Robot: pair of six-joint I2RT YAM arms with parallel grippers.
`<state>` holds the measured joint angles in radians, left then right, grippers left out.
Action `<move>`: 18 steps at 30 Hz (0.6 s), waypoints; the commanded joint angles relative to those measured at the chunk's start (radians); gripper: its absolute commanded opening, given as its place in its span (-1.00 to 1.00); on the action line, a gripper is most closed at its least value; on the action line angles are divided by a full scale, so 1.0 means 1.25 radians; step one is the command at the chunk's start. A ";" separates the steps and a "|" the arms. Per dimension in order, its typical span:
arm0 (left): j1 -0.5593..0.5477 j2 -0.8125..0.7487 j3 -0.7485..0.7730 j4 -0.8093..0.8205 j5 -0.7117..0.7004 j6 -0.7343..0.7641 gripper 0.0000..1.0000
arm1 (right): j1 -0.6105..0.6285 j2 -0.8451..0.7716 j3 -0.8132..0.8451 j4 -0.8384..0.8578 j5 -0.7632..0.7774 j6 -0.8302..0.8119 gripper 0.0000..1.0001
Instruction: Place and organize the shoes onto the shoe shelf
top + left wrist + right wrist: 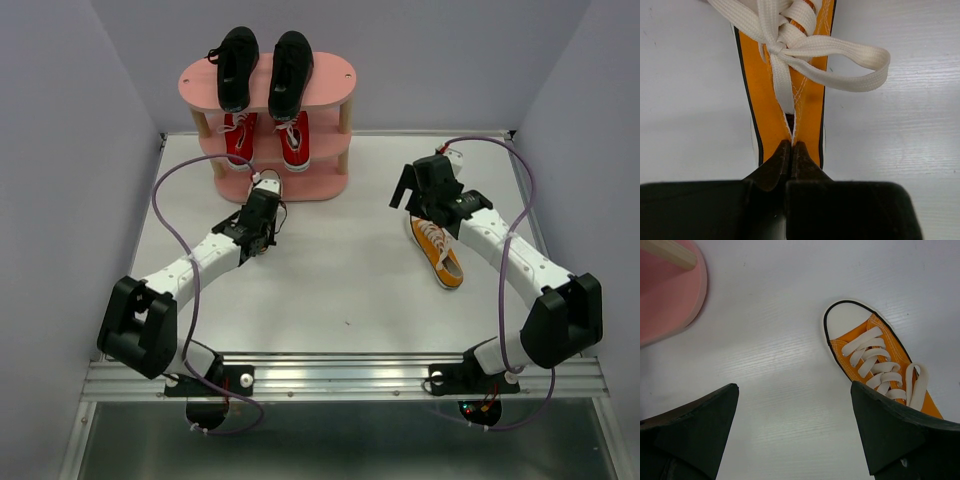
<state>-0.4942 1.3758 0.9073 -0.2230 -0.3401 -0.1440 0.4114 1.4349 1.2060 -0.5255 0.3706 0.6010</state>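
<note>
L gripper (791, 148) clamped shut on collar of orange shoe (762, 100) at foot of pink shelf (335, 80), long axis straight away from jaws (clear on wrist cam only, top view mostly hides it); R gripper (794, 390) wide apart, empty, over table (340, 270) beside 2nd orange shoe (438, 252), toe far-left.

we see two arms, a left arm (205, 258) and a right arm (510, 250), each built of white tube-like links between chunky black joint housings (140, 322). a thin purple cable (160, 190) loops off the left one, and a matching one runs off the right. the black bases (215, 382) are bolted to a ribbed metal rail (340, 375), with tiny red lights (470, 408) on them. the left gripper (791, 145) has matte black fingers (772, 170) tapering to narrow tips. the right gripper (794, 386) has broad, black, wedge-shaped ones.
</note>
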 commanded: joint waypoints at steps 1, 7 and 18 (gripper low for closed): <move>0.032 0.000 0.031 0.145 -0.021 0.042 -1.00 | -0.005 -0.031 -0.011 0.028 0.040 -0.013 0.99; 0.089 -0.001 0.017 0.208 0.018 0.072 -1.00 | -0.005 -0.034 -0.006 0.025 0.042 -0.012 0.99; 0.129 -0.131 -0.103 0.375 0.062 0.158 -1.00 | -0.005 -0.028 -0.008 0.028 0.037 -0.006 0.99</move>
<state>-0.3576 1.2949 0.7734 0.0463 -0.2623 -0.0032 0.4114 1.4269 1.1938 -0.5228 0.3931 0.5976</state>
